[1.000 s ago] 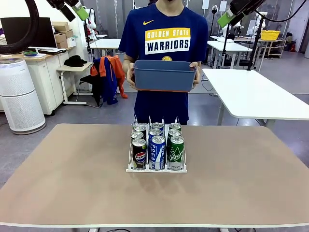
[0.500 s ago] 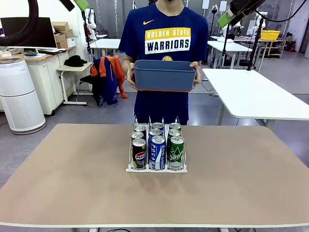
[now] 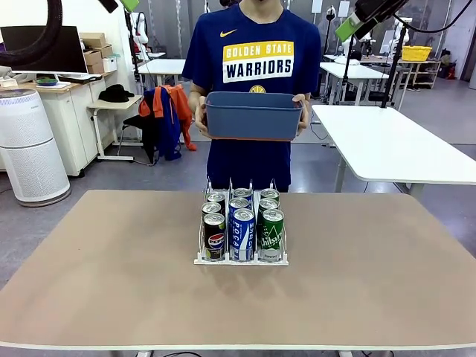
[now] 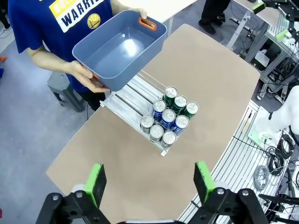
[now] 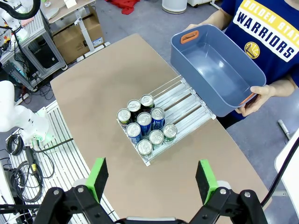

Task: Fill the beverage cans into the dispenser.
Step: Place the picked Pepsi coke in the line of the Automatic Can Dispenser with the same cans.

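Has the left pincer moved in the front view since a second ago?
Yes. The left pincer has risen toward the picture's top edge and drifted right, judged against the monitor below it, which stays put; only its green tip and a black part beside it remain in frame.

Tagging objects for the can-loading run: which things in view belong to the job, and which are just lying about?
Job:
- beverage cans, nine, three per lane
- dispenser, white wire rack on the table
- blue-grey bin, empty, held by the person

Lying about:
- air purifier
- monitor
- white side table
- cardboard boxes
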`<state>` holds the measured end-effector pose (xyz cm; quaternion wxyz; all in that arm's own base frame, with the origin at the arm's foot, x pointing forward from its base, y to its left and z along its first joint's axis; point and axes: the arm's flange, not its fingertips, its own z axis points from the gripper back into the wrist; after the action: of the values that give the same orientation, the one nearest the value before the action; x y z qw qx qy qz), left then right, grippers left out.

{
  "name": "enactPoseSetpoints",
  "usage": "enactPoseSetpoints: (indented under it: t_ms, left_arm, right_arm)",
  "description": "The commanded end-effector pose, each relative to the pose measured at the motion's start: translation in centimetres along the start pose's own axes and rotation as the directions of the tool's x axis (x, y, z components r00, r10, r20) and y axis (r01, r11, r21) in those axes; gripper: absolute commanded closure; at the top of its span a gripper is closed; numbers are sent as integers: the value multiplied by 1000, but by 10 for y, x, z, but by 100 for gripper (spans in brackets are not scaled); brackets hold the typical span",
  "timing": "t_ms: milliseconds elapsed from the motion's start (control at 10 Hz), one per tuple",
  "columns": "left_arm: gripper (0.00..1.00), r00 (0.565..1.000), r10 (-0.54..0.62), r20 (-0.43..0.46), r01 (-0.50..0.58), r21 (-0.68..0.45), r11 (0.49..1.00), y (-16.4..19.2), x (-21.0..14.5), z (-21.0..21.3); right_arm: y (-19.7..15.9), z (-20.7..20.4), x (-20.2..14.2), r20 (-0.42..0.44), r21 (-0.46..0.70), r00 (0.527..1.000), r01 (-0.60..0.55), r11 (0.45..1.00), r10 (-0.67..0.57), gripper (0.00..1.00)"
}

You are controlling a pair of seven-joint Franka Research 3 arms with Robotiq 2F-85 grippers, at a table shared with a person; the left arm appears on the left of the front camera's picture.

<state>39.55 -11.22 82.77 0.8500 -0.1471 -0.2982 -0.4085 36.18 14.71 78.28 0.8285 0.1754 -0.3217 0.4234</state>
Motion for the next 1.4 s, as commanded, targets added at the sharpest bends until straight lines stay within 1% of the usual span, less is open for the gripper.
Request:
enactPoseSetpoints:
  t_ms: [0,1300]
  left_arm:
    - [0,1000,-1,11,1,9,1000,-2,-1,5]
    - [0,1000,-1,11,1,9,1000,-2,-1,5]
  right_arm:
    - [1,0,-1,-6,9,1000,-2,1000,2,0]
    - [1,0,-1,-6,9,1000,-2,1000,2,0]
